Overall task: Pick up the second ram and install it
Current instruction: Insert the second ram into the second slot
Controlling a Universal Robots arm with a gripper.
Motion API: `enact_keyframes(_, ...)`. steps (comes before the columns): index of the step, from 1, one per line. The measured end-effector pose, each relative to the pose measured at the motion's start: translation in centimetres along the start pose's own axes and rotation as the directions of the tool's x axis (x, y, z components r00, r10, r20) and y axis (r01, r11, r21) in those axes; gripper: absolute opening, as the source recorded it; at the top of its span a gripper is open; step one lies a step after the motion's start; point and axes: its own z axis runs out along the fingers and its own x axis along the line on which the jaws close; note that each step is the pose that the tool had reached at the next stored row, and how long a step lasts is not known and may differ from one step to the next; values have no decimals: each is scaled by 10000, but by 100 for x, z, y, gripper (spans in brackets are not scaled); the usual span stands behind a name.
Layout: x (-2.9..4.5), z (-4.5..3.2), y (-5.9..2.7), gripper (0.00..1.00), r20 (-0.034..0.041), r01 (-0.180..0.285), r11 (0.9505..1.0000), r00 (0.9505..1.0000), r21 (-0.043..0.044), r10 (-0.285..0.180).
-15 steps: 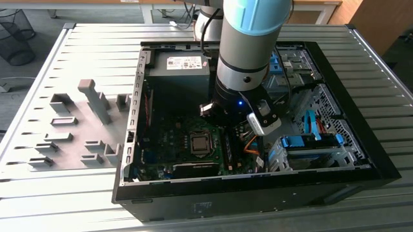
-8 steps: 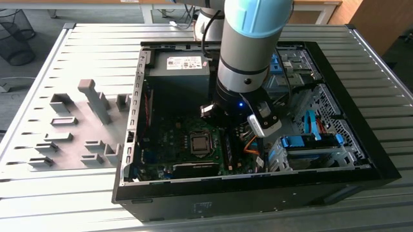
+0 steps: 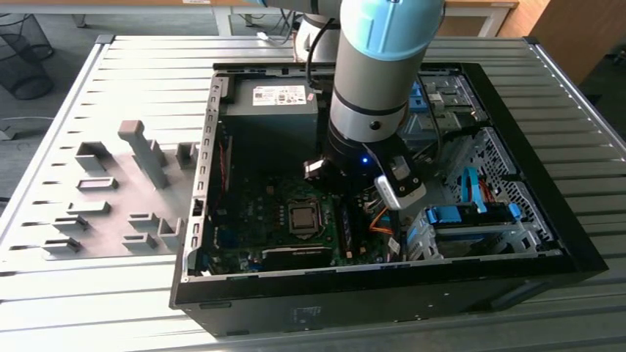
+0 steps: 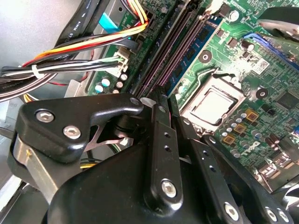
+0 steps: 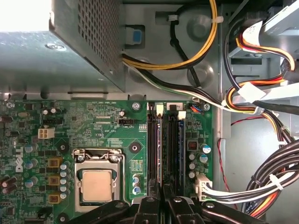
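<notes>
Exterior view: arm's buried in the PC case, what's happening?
The arm has its gripper down inside the open computer case, over the motherboard's memory slots beside the processor socket. In both wrist views the fingers sit close together right at the slots; a ram stick stands in one slot.

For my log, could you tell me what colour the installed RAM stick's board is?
Blue, with black chips; the RAM stick shows best in the second wrist view.
</notes>
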Motion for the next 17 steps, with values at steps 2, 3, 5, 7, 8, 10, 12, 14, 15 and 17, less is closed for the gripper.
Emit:
enact_keyframes(2, 0, 5, 0, 14, 0, -1, 10000, 10000, -5, 1)
enact_keyframes(3, 0, 8, 0, 14, 0, -2, 10000, 10000, -7, 2)
enact_keyframes(5, 0, 15, 0, 14, -1, -1, 10000, 10000, -7, 1)
enact_keyframes(7, 0, 19, 0, 14, -1, -2, 10000, 10000, -6, 2)
enact_keyframes(8, 0, 22, 0, 14, -1, -1, 10000, 10000, -8, 1)
enact_keyframes(10, 0, 27, 0, 14, -1, -2, 10000, 10000, -10, 2)
enact_keyframes(12, 0, 30, 0, 14, -1, -3, 10000, 10000, -15, 3)
enact_keyframes(14, 0, 32, 0, 14, -1, -5, 10000, 10000, -27, 5)
enact_keyframes(15, -1, 32, 0, 14, -1, -5, 10000, 10000, -33, 5)
enact_keyframes(17, -1, 31, 0, 14, -3, -5, 10000, 10000, -35, 5)
